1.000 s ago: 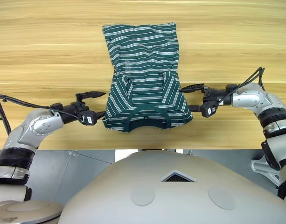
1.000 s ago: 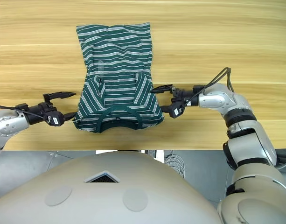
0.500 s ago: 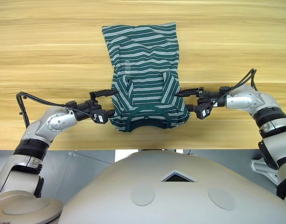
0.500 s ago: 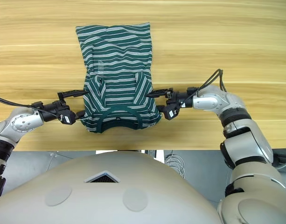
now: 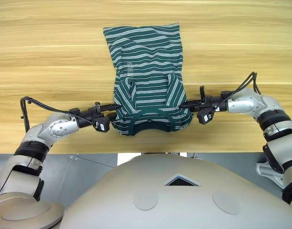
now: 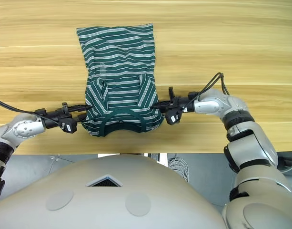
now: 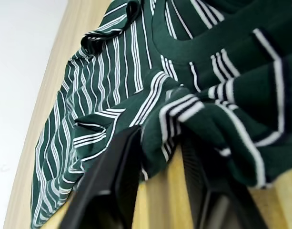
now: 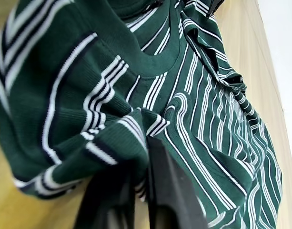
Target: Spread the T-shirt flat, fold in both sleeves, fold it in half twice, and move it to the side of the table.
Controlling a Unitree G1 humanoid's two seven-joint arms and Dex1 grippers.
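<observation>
The T-shirt [image 5: 146,71] is being pinched at both collar-end corners by the left gripper [image 5: 115,109] and right gripper [image 5: 185,105], sleeves tucked in. Over in the wrist views, bunched fabric is seen between the black fingers [image 7: 112,186].

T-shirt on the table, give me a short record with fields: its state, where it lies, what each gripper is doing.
T-shirt: green striped, sleeves folded inward, collar end nearest the robot
table: wooden, shirt lies lengthwise near its middle
left gripper: closing on the shoulder edge left of the collar
right gripper: shut on the shoulder edge right of the collar
</observation>
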